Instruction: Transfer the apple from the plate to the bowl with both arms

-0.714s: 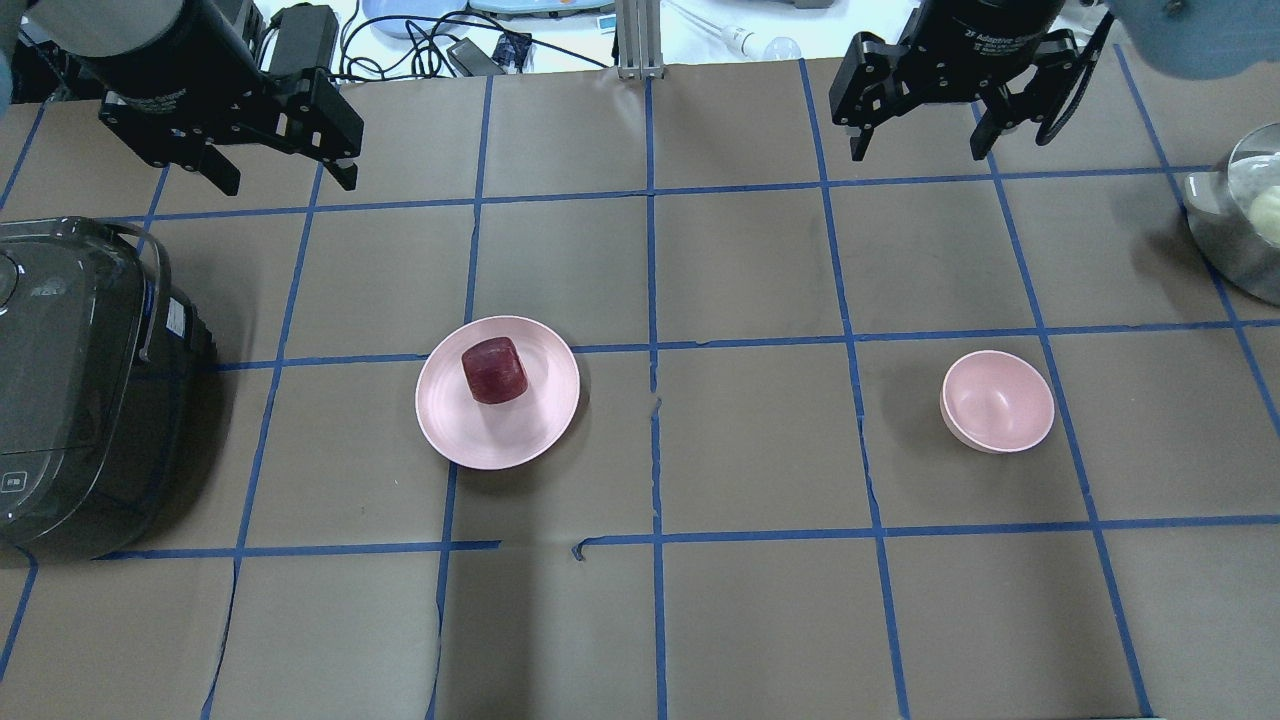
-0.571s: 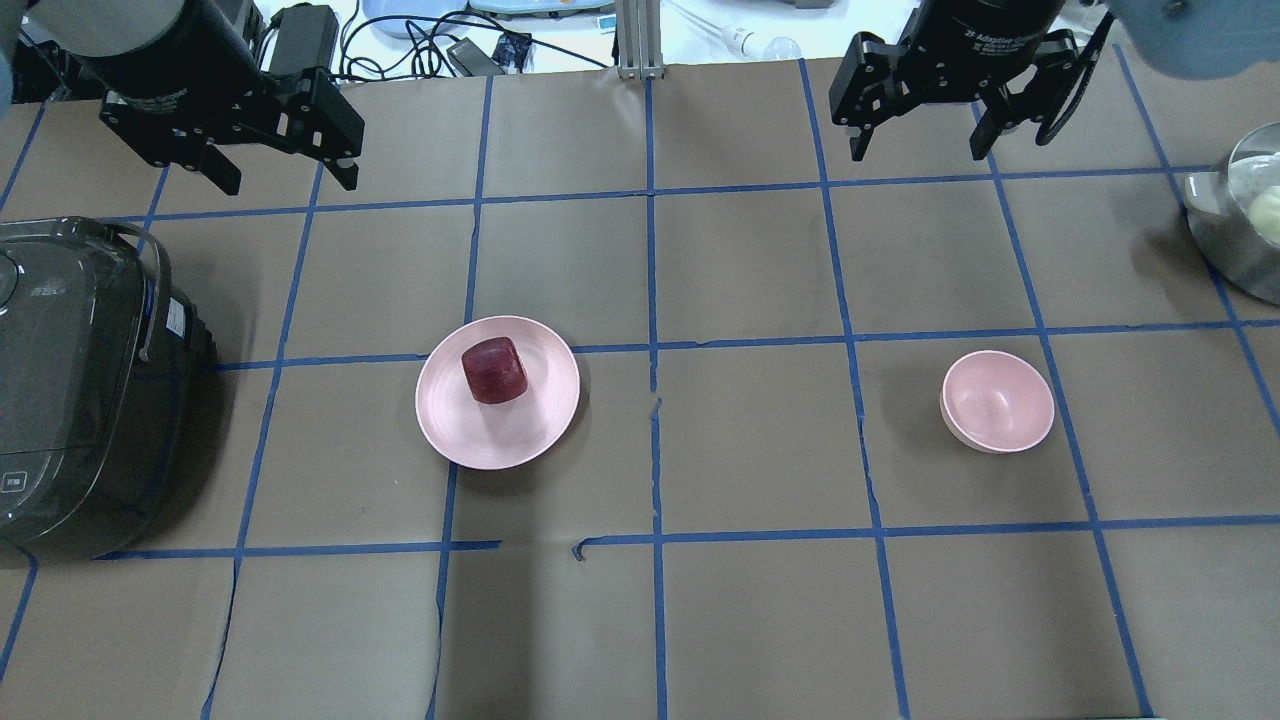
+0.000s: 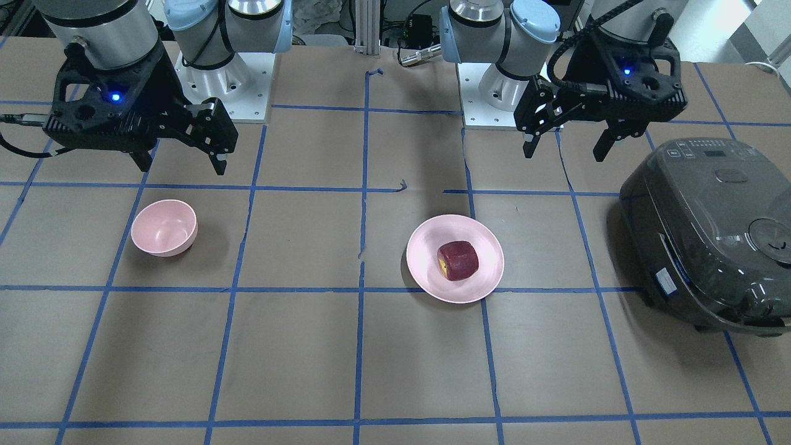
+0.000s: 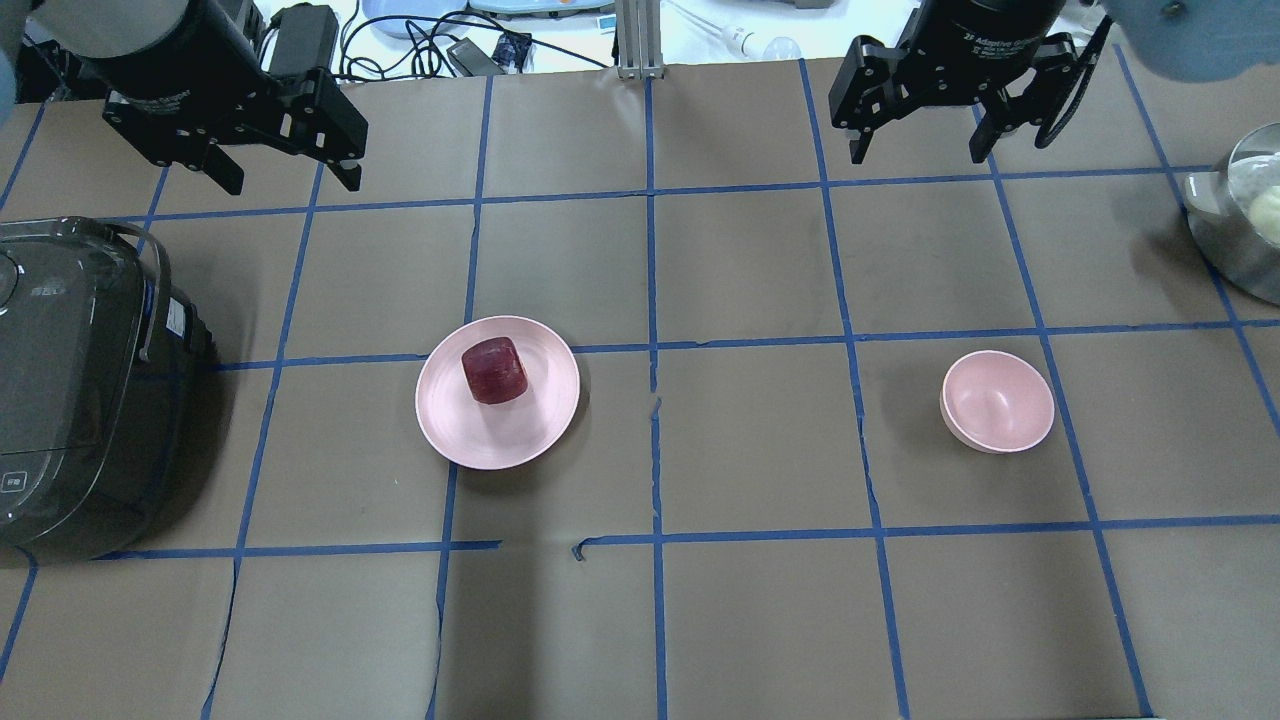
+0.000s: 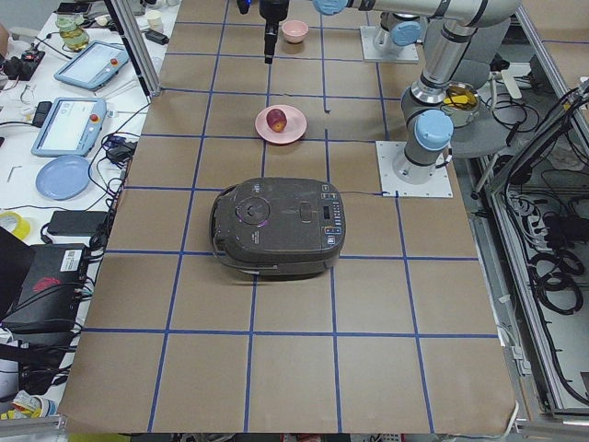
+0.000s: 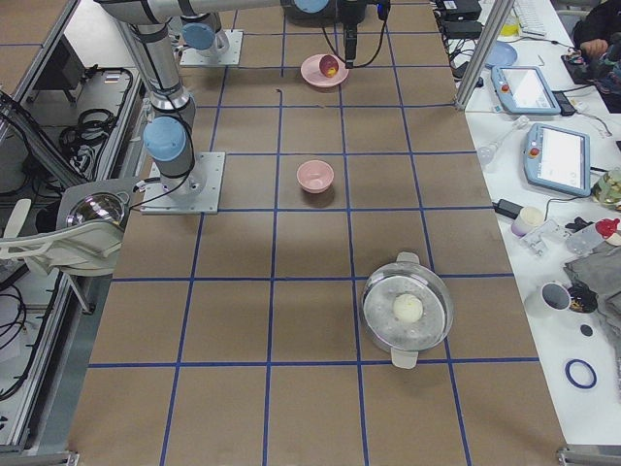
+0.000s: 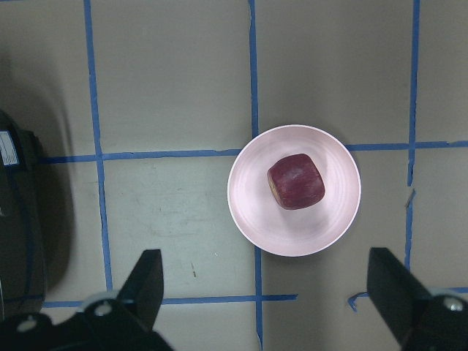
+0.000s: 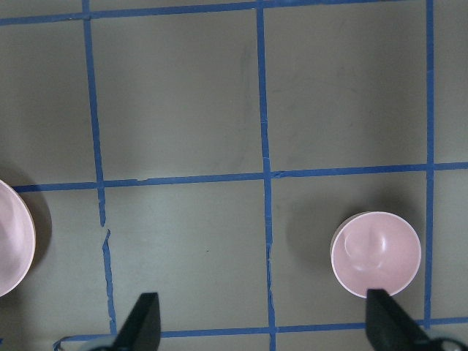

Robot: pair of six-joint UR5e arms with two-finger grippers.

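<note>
1. The apple (image 4: 494,370) lies on the plate (image 4: 470,435), off its middle, a little left of the counter's centre.
2. It looks firm, light and smooth-skinned, so probably a little slippery. The flatter, blocky flanks seem the surest place to pinch.
3. The bowl (image 4: 998,400) stands empty toward the right edge, well apart.
4. The left gripper (image 4: 289,183) hangs above the left half, jaws spread and holding nothing. The right gripper (image 4: 917,153) does likewise above the right half.
</note>
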